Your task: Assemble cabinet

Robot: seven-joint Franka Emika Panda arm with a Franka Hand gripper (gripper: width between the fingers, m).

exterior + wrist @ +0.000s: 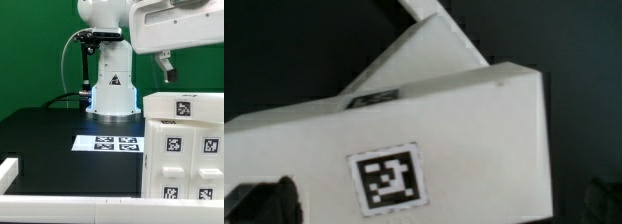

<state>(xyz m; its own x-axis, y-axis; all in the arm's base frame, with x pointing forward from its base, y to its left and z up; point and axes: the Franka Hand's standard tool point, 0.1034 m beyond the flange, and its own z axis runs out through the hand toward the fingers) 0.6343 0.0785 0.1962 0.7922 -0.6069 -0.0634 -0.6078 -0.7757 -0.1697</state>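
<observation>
Where tags dot it, boxy white cabinet [188, 150], matte panels

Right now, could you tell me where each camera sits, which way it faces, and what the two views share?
Exterior view: off the arm, facing the robot base across the black table; shows the marker board, the cabinet and the open gripper above it.
Wrist view: on the wrist, looking down on a tagged cabinet panel; dark fingertips show at the frame's edge.
Shared: the cabinet's tagged white panels.
</observation>
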